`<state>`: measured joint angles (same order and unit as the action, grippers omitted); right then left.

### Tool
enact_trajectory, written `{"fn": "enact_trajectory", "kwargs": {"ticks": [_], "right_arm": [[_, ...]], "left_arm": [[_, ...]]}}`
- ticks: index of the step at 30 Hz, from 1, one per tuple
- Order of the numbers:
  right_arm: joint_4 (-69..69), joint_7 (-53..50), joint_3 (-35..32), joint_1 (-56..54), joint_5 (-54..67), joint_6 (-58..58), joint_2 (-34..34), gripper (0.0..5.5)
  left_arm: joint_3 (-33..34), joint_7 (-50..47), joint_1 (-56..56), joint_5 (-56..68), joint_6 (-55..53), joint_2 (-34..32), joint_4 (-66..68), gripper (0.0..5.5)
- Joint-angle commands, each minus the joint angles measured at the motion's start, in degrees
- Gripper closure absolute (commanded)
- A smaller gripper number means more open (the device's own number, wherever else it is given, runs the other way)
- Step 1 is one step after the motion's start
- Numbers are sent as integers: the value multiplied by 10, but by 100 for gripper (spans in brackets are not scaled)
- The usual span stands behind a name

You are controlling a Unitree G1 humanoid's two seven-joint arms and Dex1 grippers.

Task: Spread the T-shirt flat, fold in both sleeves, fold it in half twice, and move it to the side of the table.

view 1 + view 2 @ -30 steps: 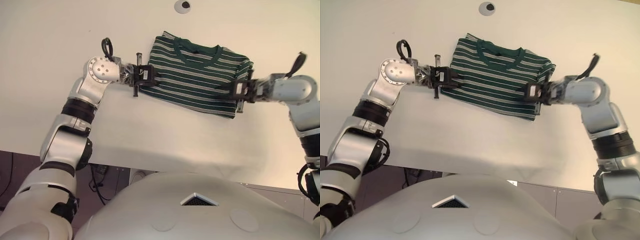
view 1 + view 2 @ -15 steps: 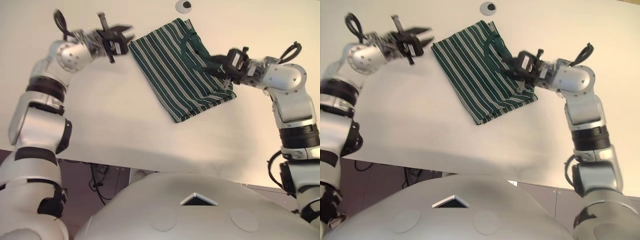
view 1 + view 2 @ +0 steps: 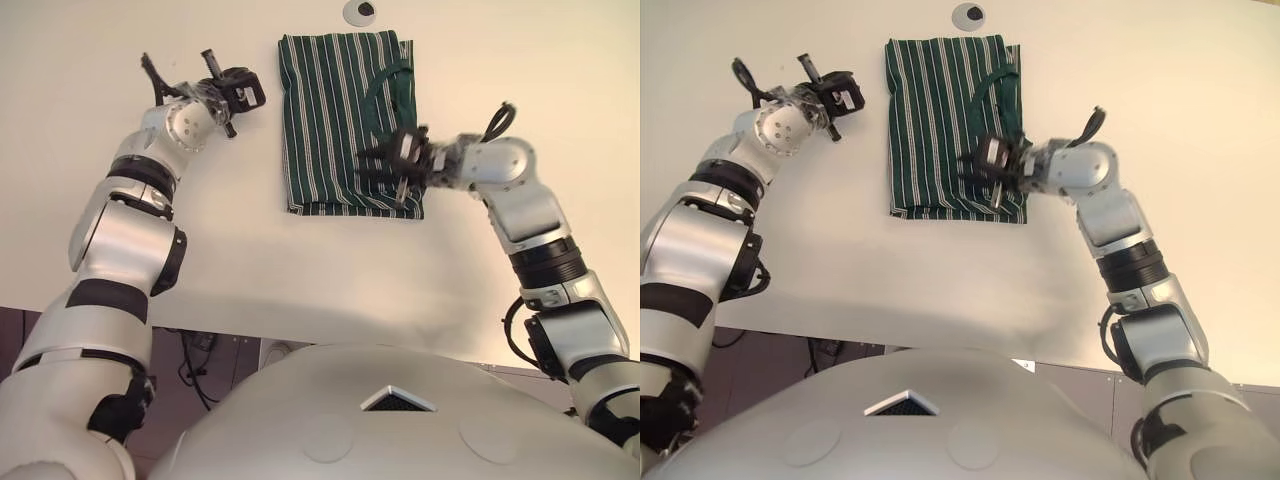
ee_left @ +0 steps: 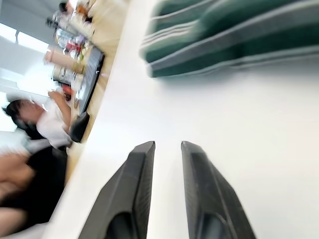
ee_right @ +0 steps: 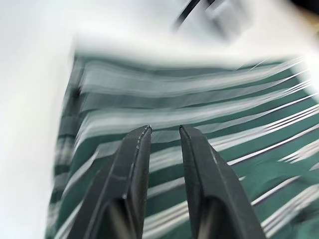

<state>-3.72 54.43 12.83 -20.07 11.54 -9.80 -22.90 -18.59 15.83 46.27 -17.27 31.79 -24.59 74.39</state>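
Observation:
The folded green T-shirt (image 3: 335, 120) with white stripes lies flat at the far middle of the white table (image 3: 300, 270), its collar (image 3: 388, 85) on the right side. My left gripper (image 3: 250, 90) hovers just left of the shirt's far left corner; the left wrist view shows its fingers (image 4: 142, 164) part open over bare table with nothing between them, the shirt (image 4: 224, 40) ahead. My right gripper (image 3: 375, 165) sits over the shirt's near right part. Its fingers (image 5: 134, 149) are part open in the right wrist view, with striped cloth (image 5: 189, 99) beyond them.
A round cable hole (image 3: 361, 10) sits in the table just beyond the shirt. The table's near edge (image 3: 300, 315) runs across in front of me. In the left wrist view, clutter (image 4: 75, 45) stands on another desk past the table's side.
The shirt has turned clockwise and now lies square, long side running away from me. The right gripper swung left and nearer over it. The left gripper moved away.

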Motion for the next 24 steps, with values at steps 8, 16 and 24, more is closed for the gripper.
{"fn": "enact_trajectory", "kwargs": {"ticks": [8, 16, 24], "right_arm": [[50, 75, -162, 143, 98, 7, -129, 442], [116, 36, -172, 312, 6, 207, -131, 376], [62, -16, -92, 338, -171, 403, -154, 376]], "left_arm": [[180, 280, -480, 308, -91, -153, -602, 412], [143, 314, -555, 237, -72, -165, -684, 338], [85, 327, -537, 175, -78, -149, -770, 338]]}}
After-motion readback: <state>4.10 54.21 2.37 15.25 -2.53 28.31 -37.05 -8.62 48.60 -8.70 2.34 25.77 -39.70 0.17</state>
